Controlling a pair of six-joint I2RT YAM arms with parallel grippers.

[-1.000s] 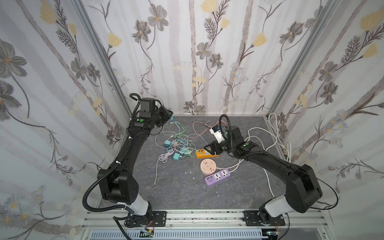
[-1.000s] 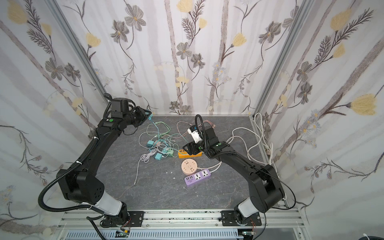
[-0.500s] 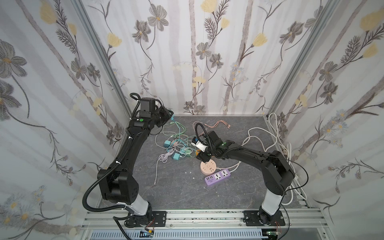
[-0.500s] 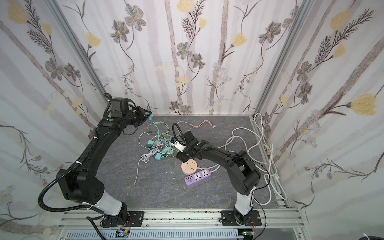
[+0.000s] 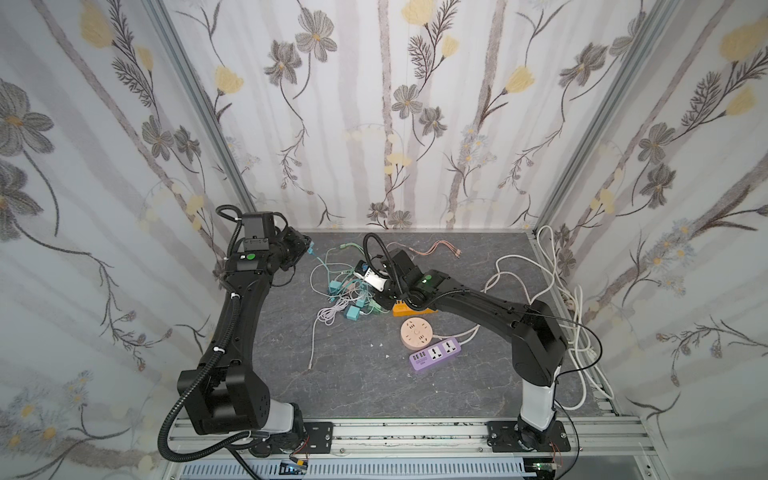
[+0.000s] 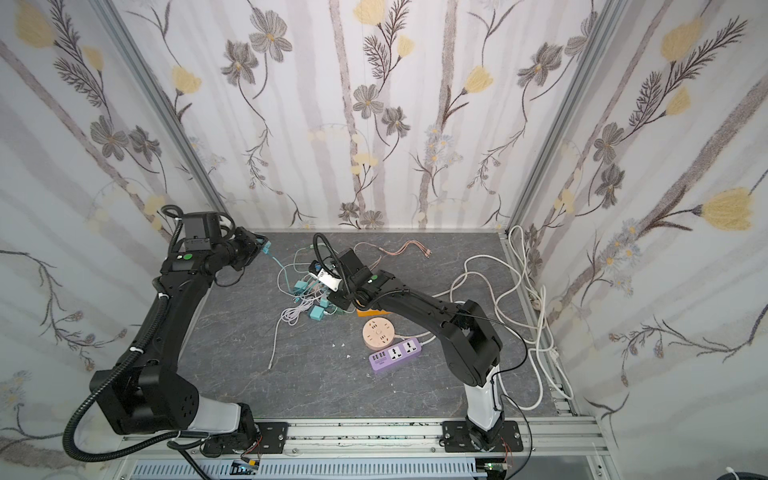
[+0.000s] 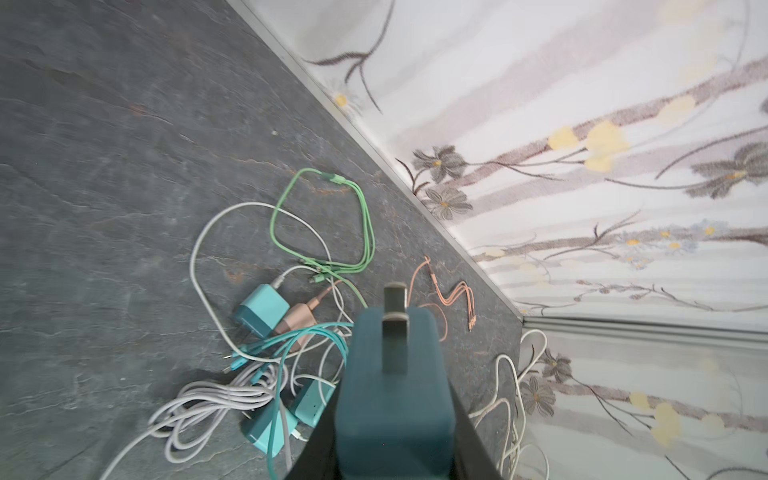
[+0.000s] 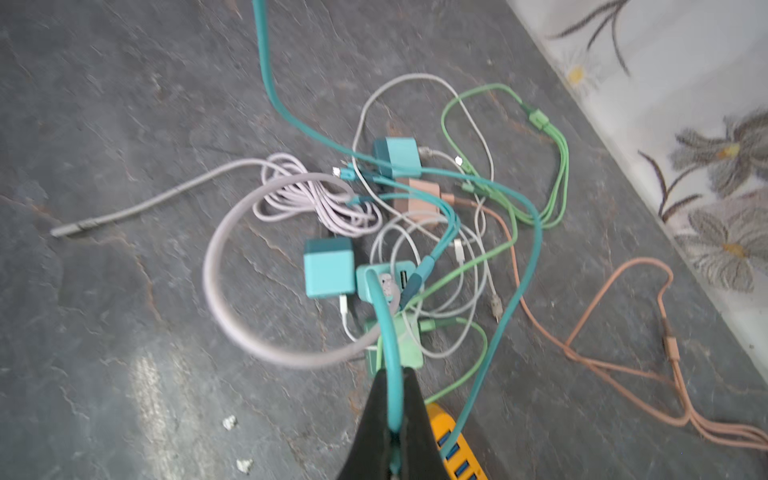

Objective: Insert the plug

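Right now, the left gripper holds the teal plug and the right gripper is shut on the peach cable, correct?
Not quite. The right gripper is shut on the teal cable, not the peach cable, which lies apart from it. The right wrist view shows this. The left gripper does hold the teal plug.

The work cell is enclosed by a back wall (image 5: 395,124), a left wall (image 5: 83,187) and a right wall (image 5: 685,249), all covered in pale striped wallpaper printed with grey and yellow flowers; aluminium corner posts (image 5: 201,104) stand where the walls meet. The floor surface (image 5: 353,386) is a dark grey slate-pattern sheet with fine light veins, bordered at the near edge by an aluminium rail (image 5: 415,432). Lighting is even and diffuse, with one soft bright patch (image 8: 145,374) on the slate in the right wrist view.
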